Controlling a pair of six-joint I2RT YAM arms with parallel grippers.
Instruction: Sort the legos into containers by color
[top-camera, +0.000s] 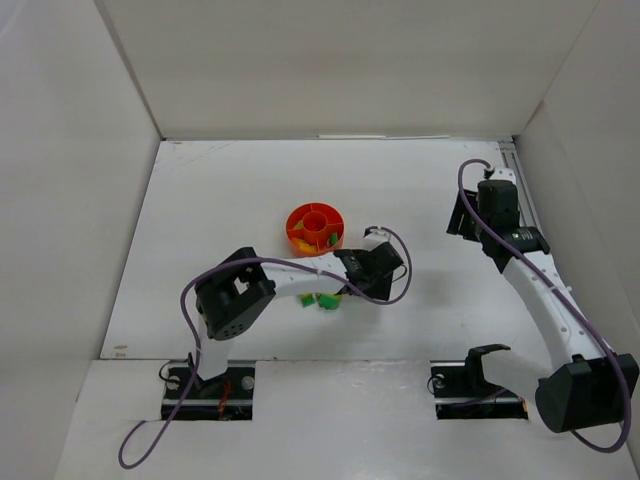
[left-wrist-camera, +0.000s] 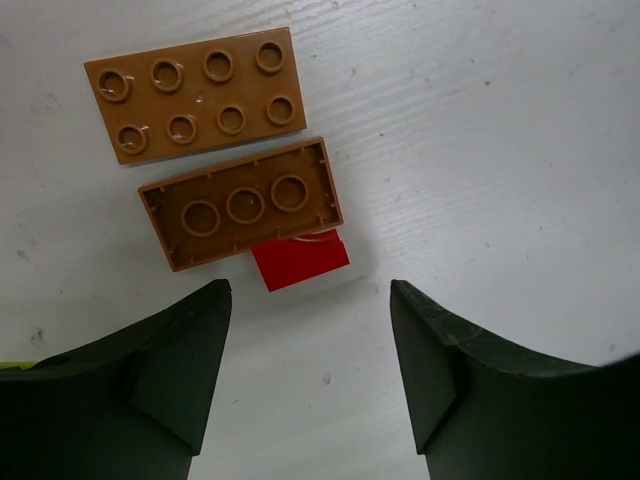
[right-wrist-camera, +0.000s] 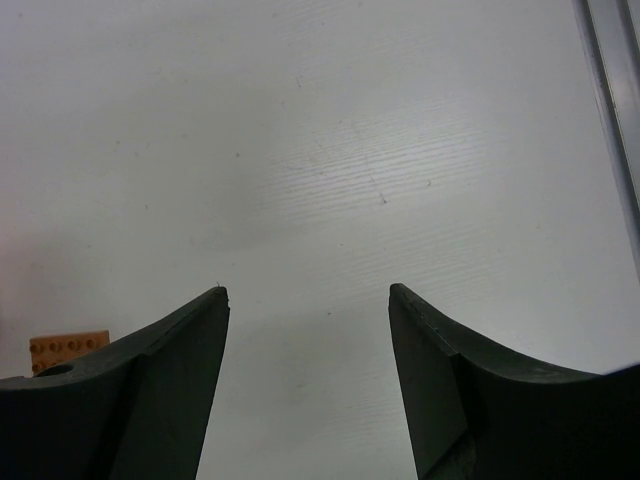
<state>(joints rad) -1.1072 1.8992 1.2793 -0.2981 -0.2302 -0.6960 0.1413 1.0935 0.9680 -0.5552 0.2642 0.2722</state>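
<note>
The round orange dish (top-camera: 315, 228) holds a few small bricks in its compartments. My left gripper (top-camera: 388, 262) is to the right of the dish, open and empty (left-wrist-camera: 310, 292). Just ahead of its fingertips lie a red brick (left-wrist-camera: 300, 260), an upside-down brown plate (left-wrist-camera: 243, 203) partly over it, and a studs-up brown plate (left-wrist-camera: 195, 92). Green (top-camera: 327, 300) and yellow (top-camera: 305, 300) bricks lie under the left forearm. My right gripper (top-camera: 462, 215) is open and empty (right-wrist-camera: 308, 292) over bare table.
White walls enclose the table on three sides. A metal rail (right-wrist-camera: 610, 90) runs along the right edge near the right gripper. A brown plate (right-wrist-camera: 68, 348) shows at the lower left of the right wrist view.
</note>
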